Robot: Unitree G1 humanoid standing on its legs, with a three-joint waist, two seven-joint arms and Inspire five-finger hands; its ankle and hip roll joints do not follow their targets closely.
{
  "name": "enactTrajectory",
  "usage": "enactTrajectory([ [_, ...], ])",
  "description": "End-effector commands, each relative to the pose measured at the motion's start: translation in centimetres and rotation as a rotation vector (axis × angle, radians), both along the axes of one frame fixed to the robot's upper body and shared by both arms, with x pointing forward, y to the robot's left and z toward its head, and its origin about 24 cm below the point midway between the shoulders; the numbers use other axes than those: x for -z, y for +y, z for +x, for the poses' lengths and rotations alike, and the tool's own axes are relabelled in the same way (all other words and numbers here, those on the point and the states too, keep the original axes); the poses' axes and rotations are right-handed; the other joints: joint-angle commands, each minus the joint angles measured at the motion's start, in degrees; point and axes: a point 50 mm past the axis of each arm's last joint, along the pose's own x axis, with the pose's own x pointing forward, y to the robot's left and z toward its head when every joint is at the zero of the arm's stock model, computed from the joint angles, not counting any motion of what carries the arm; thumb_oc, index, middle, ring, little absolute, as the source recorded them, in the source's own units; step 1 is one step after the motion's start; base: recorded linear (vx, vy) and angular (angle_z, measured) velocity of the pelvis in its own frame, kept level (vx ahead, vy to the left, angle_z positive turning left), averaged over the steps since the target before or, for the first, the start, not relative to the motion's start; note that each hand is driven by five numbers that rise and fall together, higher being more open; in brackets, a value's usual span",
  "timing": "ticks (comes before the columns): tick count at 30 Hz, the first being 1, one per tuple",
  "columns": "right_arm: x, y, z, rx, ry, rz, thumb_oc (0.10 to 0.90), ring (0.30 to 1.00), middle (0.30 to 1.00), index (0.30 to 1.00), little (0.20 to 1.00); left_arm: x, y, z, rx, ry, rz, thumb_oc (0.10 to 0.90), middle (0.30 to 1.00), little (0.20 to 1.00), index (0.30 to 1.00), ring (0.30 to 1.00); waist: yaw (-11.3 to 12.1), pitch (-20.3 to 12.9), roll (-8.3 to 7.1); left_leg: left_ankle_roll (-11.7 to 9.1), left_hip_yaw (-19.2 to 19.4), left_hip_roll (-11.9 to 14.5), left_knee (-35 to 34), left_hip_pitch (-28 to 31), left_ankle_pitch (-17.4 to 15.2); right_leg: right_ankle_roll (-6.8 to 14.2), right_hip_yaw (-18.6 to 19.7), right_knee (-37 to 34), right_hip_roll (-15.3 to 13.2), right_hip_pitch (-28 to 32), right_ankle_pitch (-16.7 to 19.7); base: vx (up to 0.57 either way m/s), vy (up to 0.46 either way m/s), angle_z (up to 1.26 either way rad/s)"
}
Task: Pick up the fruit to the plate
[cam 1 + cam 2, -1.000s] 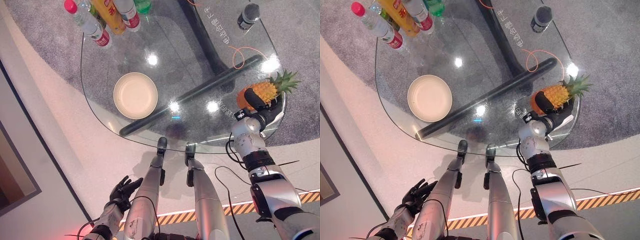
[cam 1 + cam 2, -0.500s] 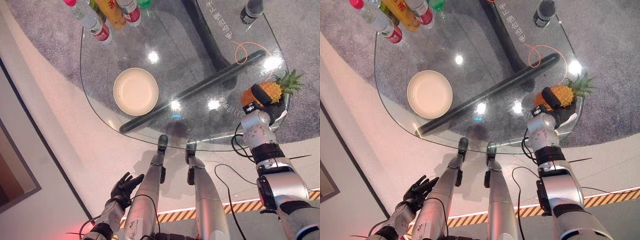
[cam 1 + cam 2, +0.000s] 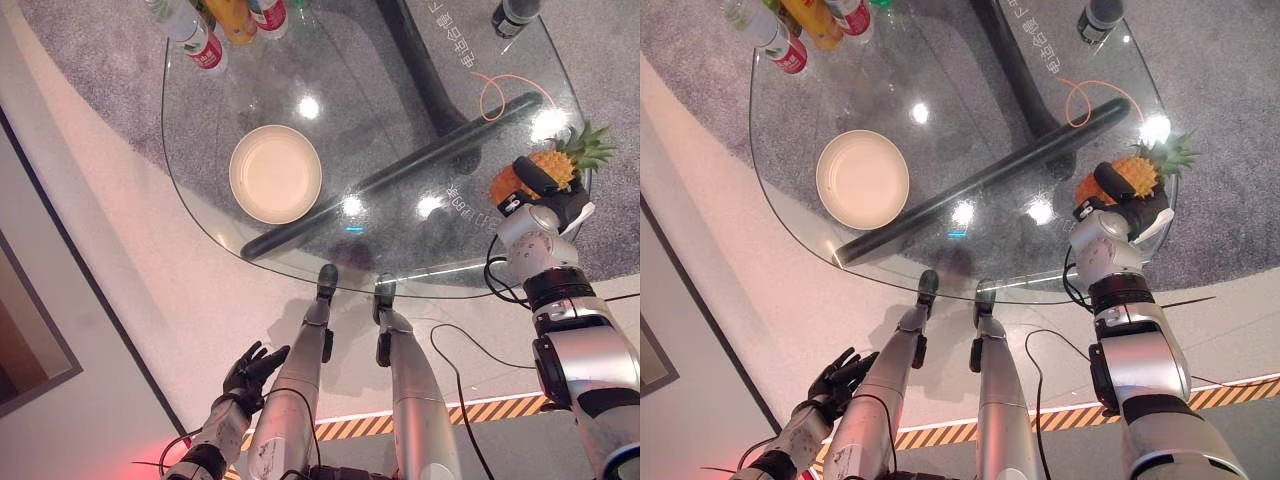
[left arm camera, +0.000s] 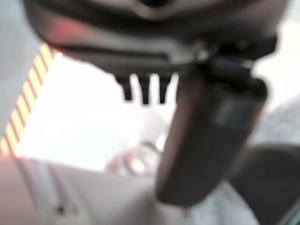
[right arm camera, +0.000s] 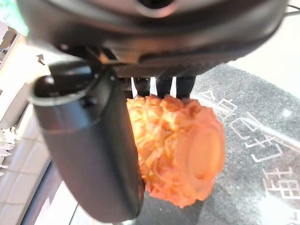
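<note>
An orange pineapple (image 3: pixel 553 166) with a green crown lies at the right edge of the glass table (image 3: pixel 200 190). My right hand (image 3: pixel 538 176) is closing on it, the thumb across its body. In the right wrist view the thumb (image 5: pixel 89 140) presses along the pineapple (image 5: pixel 173 150) and the fingers curl behind it. A cream plate (image 3: pixel 275 173) stands empty on the left half of the table, far from the fruit. My left hand (image 3: pixel 250 372) hangs open low at the lower left, off the table, its thumb (image 4: pixel 211 136) held straight.
Several drink bottles (image 3: pixel 205 45) stand at the table's back left corner. A dark bottle (image 3: pixel 515 12) stands at the back right, with an orange cord loop (image 3: pixel 500 90) near it. A black tube (image 3: pixel 400 180) of the table's frame runs diagonally under the glass.
The camera has shifted a little. My right hand has begun to close on the pineapple and has drifted slightly to the right relative to the plate. The left hand stays put.
</note>
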Motion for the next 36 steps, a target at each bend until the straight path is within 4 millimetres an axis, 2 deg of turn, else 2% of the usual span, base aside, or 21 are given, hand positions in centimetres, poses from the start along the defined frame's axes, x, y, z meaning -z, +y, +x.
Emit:
enactTrajectory([
  [1, 2.5, 0.8, 0.2, -0.105, 0.116, -0.022, 0.100, 0.300, 0.300, 0.300, 0.200, 1.4, -0.5, -2.5, -0.002, 0.051, -0.035, 0.800, 0.900, 0.900, 0.900, 0.900, 1.0, -0.4, 2.16, 2.7, -3.2, -5.3, 3.3, -1.5, -4.1, 0.6, -7.9, -4.7, -2.1, 1.1, 5.5, 0.00, 0.000, 0.00],
  [6, 2.3, 1.3, 0.3, -0.123, 0.062, -0.028, 0.100, 0.300, 0.300, 0.300, 0.200, 0.5, -0.3, -1.4, -0.040, -0.043, -0.033, 0.800, 0.900, 0.900, 0.900, 0.900, 0.9, -0.4, 2.09, 2.7, -3.0, -5.2, 3.6, -1.1, -4.5, 0.7, -7.8, -4.5, -2.1, 1.5, 5.3, 0.00, 0.000, 0.00],
  [9, 1.8, 2.2, 0.3, -0.146, -0.004, -0.041, 0.100, 0.300, 0.300, 0.300, 0.200, -0.7, -0.2, -0.2, -0.079, -0.132, -0.027, 0.800, 0.900, 0.900, 0.900, 0.900, 0.6, -0.4, 1.78, 2.7, -2.9, -5.2, 3.6, -0.7, -4.7, 0.8, -7.7, -4.5, -2.1, 2.0, 5.2, 0.00, 0.000, 0.00],
  [15, -0.4, 6.3, -0.5, -0.273, -0.230, -0.107, 0.100, 0.300, 0.300, 0.300, 0.200, -4.6, 0.6, 3.0, -0.203, -0.354, -0.021, 0.800, 0.900, 0.900, 0.900, 0.900, -0.7, -0.4, 0.58, 3.0, -2.6, -4.9, 3.5, 0.8, -5.0, 1.1, -7.0, -4.4, -1.5, 3.7, 4.9, 0.00, 0.000, 0.00],
  [17, -1.2, 7.7, -1.3, -0.328, -0.296, -0.139, 0.100, 0.300, 0.300, 0.300, 0.200, -6.3, 1.1, 4.0, -0.248, -0.437, -0.009, 0.800, 0.900, 0.900, 0.900, 0.900, -1.3, -0.4, 0.20, 3.1, -2.3, -4.8, 3.7, 1.2, -5.1, 1.1, -6.8, -4.3, -1.3, 4.1, 4.6, 0.00, 0.000, 0.00],
  [19, -1.5, 8.6, -1.9, -0.363, -0.334, -0.150, 0.100, 0.300, 0.300, 0.300, 0.200, -7.1, 1.3, 4.4, -0.272, -0.478, 0.001, 0.800, 0.900, 0.900, 0.900, 0.900, -1.7, -0.4, -0.05, 3.1, -2.1, -4.7, 3.8, 1.6, -5.2, 1.1, -6.6, -4.2, -1.3, 4.5, 4.4, -0.01, -0.018, 0.00],
  [20, -1.8, 9.4, -2.7, -0.408, -0.389, -0.164, 0.100, 0.300, 0.300, 0.300, 0.200, -8.3, 1.7, 4.8, -0.313, -0.539, 0.020, 0.800, 0.900, 0.900, 0.900, 0.900, -2.2, -0.4, -0.27, 3.2, -1.9, -4.5, 4.1, 2.0, -5.5, 1.1, -6.4, -3.9, -1.2, 4.9, 4.1, -0.02, -0.038, 0.00],
  [26, -3.3, 11.8, -5.2, -0.567, -0.557, -0.281, 0.100, 0.300, 0.300, 0.300, 0.200, -12.1, 2.1, 5.5, -0.378, -0.727, 0.015, 0.800, 0.900, 0.900, 0.900, 0.900, -3.0, -0.4, -0.56, 3.4, -1.5, -4.5, 4.6, 3.4, -5.8, 1.0, -6.0, -3.5, -1.0, 6.6, 3.2, -0.02, -0.032, 0.01],
  [27, -3.5, 12.3, -5.8, -0.609, -0.600, -0.316, 0.100, 0.300, 0.300, 0.300, 0.200, -13.4, 2.2, 5.6, -0.390, -0.786, 0.015, 0.800, 0.900, 0.900, 0.900, 0.900, -3.1, -0.4, -0.65, 3.4, -1.4, -4.4, 4.7, 4.0, -6.0, 1.0, -6.0, -3.5, -1.0, 7.3, 2.9, -0.02, -0.049, 0.01],
  [31, -3.4, 12.6, -6.7, -0.672, -0.648, -0.371, 0.100, 0.300, 0.300, 0.300, 0.200, -15.8, 2.2, 5.7, -0.399, -0.890, 0.006, 0.800, 0.900, 0.900, 0.900, 0.900, -3.1, -0.4, -0.81, 3.4, -1.4, -4.5, 5.4, 4.9, -6.4, 1.1, -6.1, -3.3, -1.2, 8.6, 2.6, -0.02, -0.063, 0.03],
  [32, -3.3, 13.0, -7.1, -0.720, -0.660, -0.405, 0.100, 0.300, 0.300, 0.300, 0.200, -17.0, 2.3, 5.6, -0.403, -0.949, -0.008, 0.800, 0.900, 0.900, 0.900, 0.900, -3.0, -0.4, -0.89, 3.4, -1.4, -4.5, 5.4, 5.2, -6.4, 1.1, -6.2, -3.4, -1.4, 9.2, 2.5, -0.03, -0.063, 0.03],
  [36, -3.3, 13.7, -8.0, -0.877, -0.695, -0.498, 0.100, 0.300, 0.300, 0.300, 0.200, -20.2, 2.0, 5.2, -0.305, -1.108, -0.072, 0.800, 0.900, 0.900, 0.900, 0.900, -2.5, -0.4, -1.13, 3.3, -1.7, -4.5, 5.1, 7.2, -6.3, 1.2, -6.6, -4.1, -1.6, 11.7, 2.3, -0.02, -0.070, 0.00],
])
